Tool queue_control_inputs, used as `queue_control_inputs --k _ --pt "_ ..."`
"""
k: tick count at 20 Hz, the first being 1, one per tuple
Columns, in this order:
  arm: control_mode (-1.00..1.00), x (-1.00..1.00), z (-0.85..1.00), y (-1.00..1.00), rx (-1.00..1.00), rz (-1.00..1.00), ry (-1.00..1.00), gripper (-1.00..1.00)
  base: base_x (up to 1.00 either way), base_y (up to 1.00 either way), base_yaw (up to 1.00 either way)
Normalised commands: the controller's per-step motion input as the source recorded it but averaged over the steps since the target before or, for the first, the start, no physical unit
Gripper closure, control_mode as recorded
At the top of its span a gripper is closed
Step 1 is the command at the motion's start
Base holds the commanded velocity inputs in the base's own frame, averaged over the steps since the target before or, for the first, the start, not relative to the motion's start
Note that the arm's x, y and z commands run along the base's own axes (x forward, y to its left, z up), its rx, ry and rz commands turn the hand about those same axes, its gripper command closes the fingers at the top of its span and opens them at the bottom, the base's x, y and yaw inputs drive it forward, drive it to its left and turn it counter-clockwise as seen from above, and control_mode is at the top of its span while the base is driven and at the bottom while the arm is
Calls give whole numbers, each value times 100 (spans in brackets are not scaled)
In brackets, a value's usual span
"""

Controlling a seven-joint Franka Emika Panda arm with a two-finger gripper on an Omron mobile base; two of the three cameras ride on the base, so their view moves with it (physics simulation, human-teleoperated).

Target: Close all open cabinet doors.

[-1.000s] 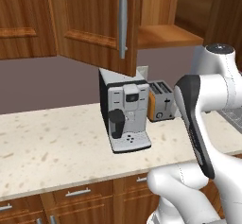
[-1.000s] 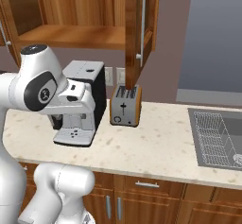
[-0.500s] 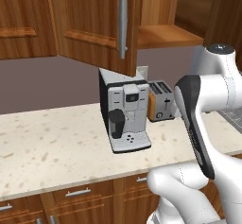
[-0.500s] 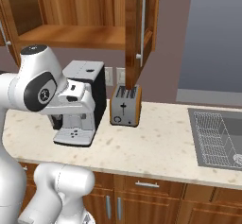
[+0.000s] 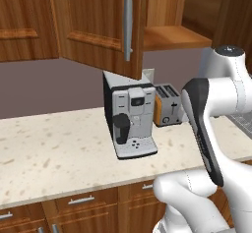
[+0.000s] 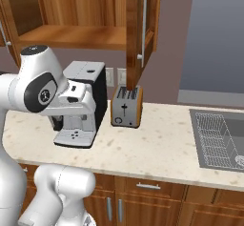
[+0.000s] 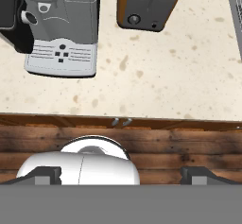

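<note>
Two open cabinet doors overhang coffee machine (image 5: pixel 129 119) and toaster (image 6: pixel 127 107).

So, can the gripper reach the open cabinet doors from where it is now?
Probably yes, but not directly. The gripper points down over the counter, well below the open cabinet doors. The space between looks free; the coffee machine and toaster stand lower.

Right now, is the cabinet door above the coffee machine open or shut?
Open: the cabinet door swings out over the coffee machine, baring the shelf behind.
</note>
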Motion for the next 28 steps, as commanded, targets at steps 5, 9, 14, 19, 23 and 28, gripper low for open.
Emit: queue_control_inputs --k 5,9,14,19,23,28 --pt "-100 0 0 0 0 0 0 -100 0 0 0" --pt "-100 -2 0 0 0 0 0 -100 0 0 0" --pt "-100 -17 -4 0 4 -1 3 -100 0 0 0" --pt "-100 -36 7 1 5 -21 -2 -100 0 0 0" --pt "-100 -31 18 0 10 -12 0 -100 0 0 0" --pt "-100 -28 25 2 11 -14 0 -100 0 0 0"
